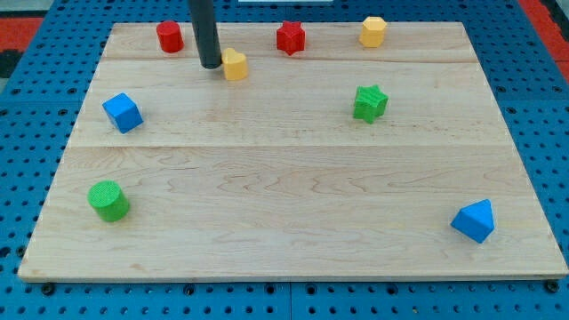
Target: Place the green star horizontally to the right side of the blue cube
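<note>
The green star lies on the wooden board at the view's upper right of centre. The blue cube sits near the board's left edge, far to the left of the star and slightly lower in the view. My tip rests on the board near the top, just left of a yellow block, touching or nearly touching it. The tip is up and to the right of the blue cube and far left of the green star.
A red cylinder, a red star and a yellow hexagonal block line the top edge. A green cylinder sits at lower left, a blue triangular block at lower right.
</note>
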Controlling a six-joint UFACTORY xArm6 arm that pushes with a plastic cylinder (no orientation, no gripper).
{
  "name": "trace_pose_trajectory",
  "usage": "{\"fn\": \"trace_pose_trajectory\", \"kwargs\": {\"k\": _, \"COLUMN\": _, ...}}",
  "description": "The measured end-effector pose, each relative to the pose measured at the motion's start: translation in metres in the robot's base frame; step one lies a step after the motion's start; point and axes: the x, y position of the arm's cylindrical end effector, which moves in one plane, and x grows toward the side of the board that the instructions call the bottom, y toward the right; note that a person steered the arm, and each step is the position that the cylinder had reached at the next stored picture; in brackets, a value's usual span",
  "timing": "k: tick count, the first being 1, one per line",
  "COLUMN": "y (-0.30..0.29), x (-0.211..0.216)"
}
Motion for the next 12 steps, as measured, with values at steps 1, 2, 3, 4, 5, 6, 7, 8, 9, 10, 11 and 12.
{"fn": "trace_pose_trajectory", "kwargs": {"k": 1, "y": 0.023, "x": 0.034}}
{"fn": "trace_pose_trajectory", "kwargs": {"k": 2, "y": 0.09, "x": 0.059}}
{"fn": "trace_pose_trajectory", "kwargs": {"k": 3, "y": 0.151, "x": 0.036}}
{"fn": "trace_pose_trajectory", "kwargs": {"k": 4, "y": 0.25, "x": 0.022}}
{"fn": "trace_pose_trajectory", "kwargs": {"k": 5, "y": 0.271, "x": 0.055}}
{"fn": "trace_pose_trajectory", "kwargs": {"k": 6, "y": 0.215, "x": 0.068}}
{"fn": "trace_pose_trajectory", "kwargs": {"k": 7, "y": 0.168, "x": 0.081}}
{"fn": "trace_pose_trajectory", "kwargs": {"k": 8, "y": 0.207, "x": 0.086}}
{"fn": "trace_pose_trajectory", "kwargs": {"k": 9, "y": 0.198, "x": 0.107}}
{"fn": "trace_pose_trajectory", "kwargs": {"k": 10, "y": 0.144, "x": 0.117}}
{"fn": "trace_pose_trajectory", "kwargs": {"k": 11, "y": 0.114, "x": 0.111}}
{"fn": "trace_pose_trajectory", "kwargs": {"k": 12, "y": 0.113, "x": 0.123}}
